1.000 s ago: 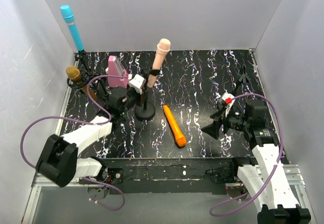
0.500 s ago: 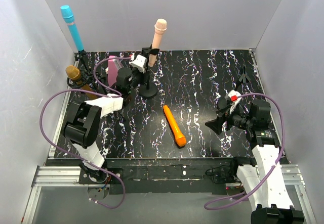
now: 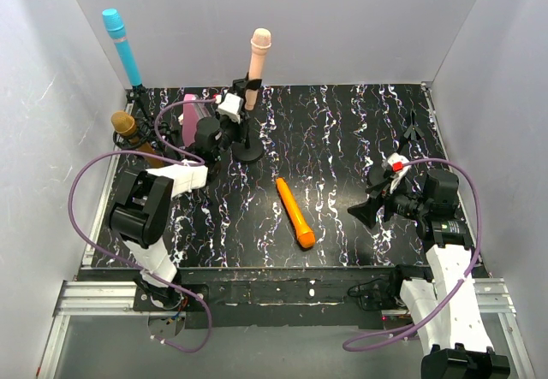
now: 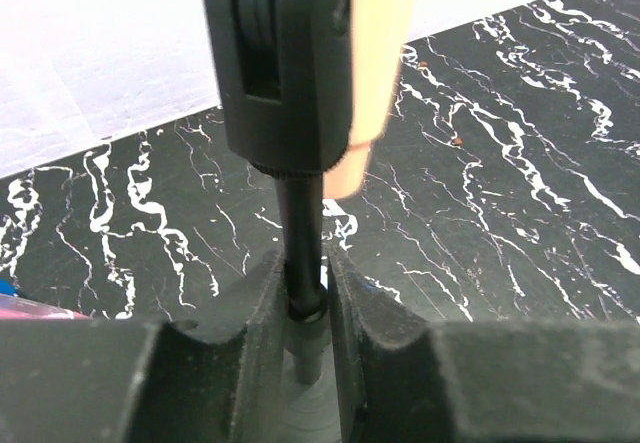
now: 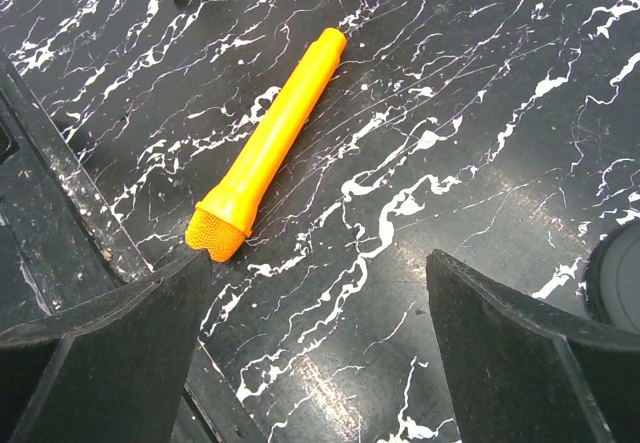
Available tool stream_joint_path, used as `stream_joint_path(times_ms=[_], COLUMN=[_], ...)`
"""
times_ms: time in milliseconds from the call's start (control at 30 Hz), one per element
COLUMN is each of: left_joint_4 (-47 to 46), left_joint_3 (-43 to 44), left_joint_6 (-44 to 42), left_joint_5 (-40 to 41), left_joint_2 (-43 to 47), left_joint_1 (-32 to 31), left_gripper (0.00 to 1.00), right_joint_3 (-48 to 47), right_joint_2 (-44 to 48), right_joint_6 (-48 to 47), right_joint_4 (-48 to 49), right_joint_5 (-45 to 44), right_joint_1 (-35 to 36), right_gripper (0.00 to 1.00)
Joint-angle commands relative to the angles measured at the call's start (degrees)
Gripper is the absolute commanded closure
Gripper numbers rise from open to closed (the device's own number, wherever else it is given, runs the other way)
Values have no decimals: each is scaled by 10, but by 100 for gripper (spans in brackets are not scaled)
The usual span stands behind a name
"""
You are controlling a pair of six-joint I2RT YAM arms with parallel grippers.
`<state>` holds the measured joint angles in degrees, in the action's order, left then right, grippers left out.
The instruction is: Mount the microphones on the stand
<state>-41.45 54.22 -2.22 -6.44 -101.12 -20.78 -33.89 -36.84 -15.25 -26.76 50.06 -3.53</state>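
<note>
**Left claw pinched on the peach microphone's stand pole; orange microphone loose on the counter**

The pale peach-pink stick microphone stands upright, head up, in the black clip of the black round-based stand. This stand sits on the far left part of the black, white-veined marble counter. The left claw reaches this stand from the near left. In the left wrist view its fingers lie close against either side of the slim black stand pole, low down and under the clip, so the jaws are almost fully closed on the pole.

The orange stick microphone lies flat on the counter near the middle. Its mesh head points toward the near edge and its tail toward the far side. The right claw hovers to the right of it, jaws spread wide and holding nothing. In the right wrist view the orange head is just beside one finger, apart from it.

At the far left corner the cyan-blue stick microphone rises steeply from its own holder. The gold stick microphone sits tilted at the left edge, nearer than the blue one. A squat pink wedge-shaped block stands between the gold microphone and the left claw.
</note>
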Motion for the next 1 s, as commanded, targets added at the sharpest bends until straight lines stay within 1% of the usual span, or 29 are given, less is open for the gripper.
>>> stream_joint_path(times_ms=[0,67,100,133,200,300,433,500,533,667,800,833,867,900,933,967], left_joint_4=[-14,0,5,9,21,44,73,92,102,144,199,230,258,283,302,322], left_joint_3=[-17,-21,-24,-27,-32,-39,-53,-60,-65,-92,-123,-124,-126,-127,-130,-134], left_joint_6=[14,18,18,37,44,49,61,75,91,131,173,180,187,195,205,211], left_joint_5=[-17,-26,-31,-32,-36,-40,-44,-63,-74,-111,-129,-133,-139,-143,-145,-148], left_joint_2=[44,58,65,72,88,114,152,175,189,251,328,352,370,396,419,440], left_joint_1=[3,3,3,3,2,1,-1,-4,-5,-17,-23,-23,-24,-23,-23,-23], left_gripper=[75,72,69,67,61,54,38,30,29,18,11,6,5,2,2,2], right_joint_3=[0,0,1,1,1,1,0,-1,-2,-12,-39,-53,-66,-82,-95,-109], right_joint_2=[3,5,5,6,9,12,17,21,23,34,32,30,26,23,20,19], right_joint_6=[-8,-8,-8,-9,-9,-11,-16,-22,-26,-63,-100,-102,-110,-119,-112,-88], right_joint_4=[18,18,18,17,17,16,13,7,4,-32,-94,-114,-136,-158,-168,-165], right_joint_5=[20,22,22,24,25,28,31,34,35,64,71,65,54,50,33,-9], right_joint_1=[-5,-8,-9,-10,-10,-12,-15,-17,-17,-19,-20,-19,-19,-19,-19,-19], right_gripper=[6,6,6,6,6,6,6,6,6,6,6,6,6,6,6,6])
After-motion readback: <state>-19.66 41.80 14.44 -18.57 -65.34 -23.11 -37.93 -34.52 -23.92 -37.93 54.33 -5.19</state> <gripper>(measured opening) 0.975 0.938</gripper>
